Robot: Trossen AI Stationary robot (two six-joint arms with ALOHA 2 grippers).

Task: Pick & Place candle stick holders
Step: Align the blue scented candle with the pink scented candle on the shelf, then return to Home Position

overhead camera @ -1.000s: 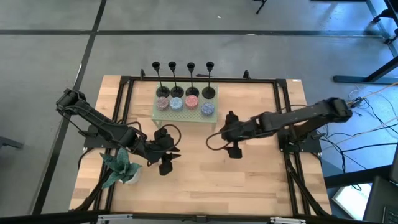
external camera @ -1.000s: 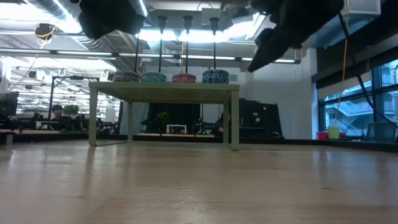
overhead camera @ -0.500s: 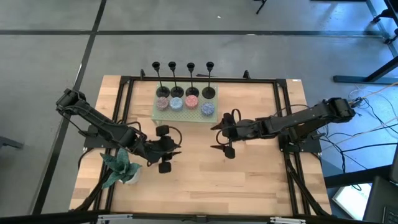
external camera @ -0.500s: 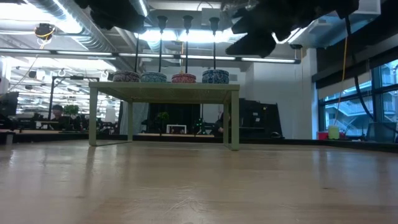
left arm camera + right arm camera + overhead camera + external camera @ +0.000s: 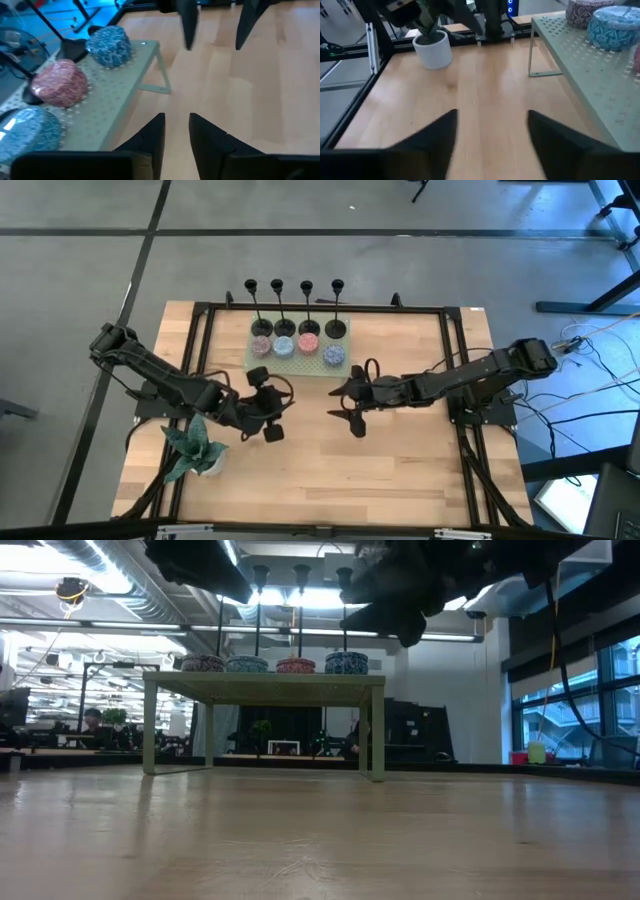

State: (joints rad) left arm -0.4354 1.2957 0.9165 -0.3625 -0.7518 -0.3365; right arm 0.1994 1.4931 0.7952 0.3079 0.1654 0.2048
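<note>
Candle stick holders (image 5: 292,305) on green shelf (image 5: 262,364), beyond both grippers' empty, parted jaws.

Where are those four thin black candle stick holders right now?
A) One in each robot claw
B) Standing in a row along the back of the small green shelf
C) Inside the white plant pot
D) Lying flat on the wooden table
B: the candle stick holders stand upright in a row behind the speckled candles on the green shelf.
</note>
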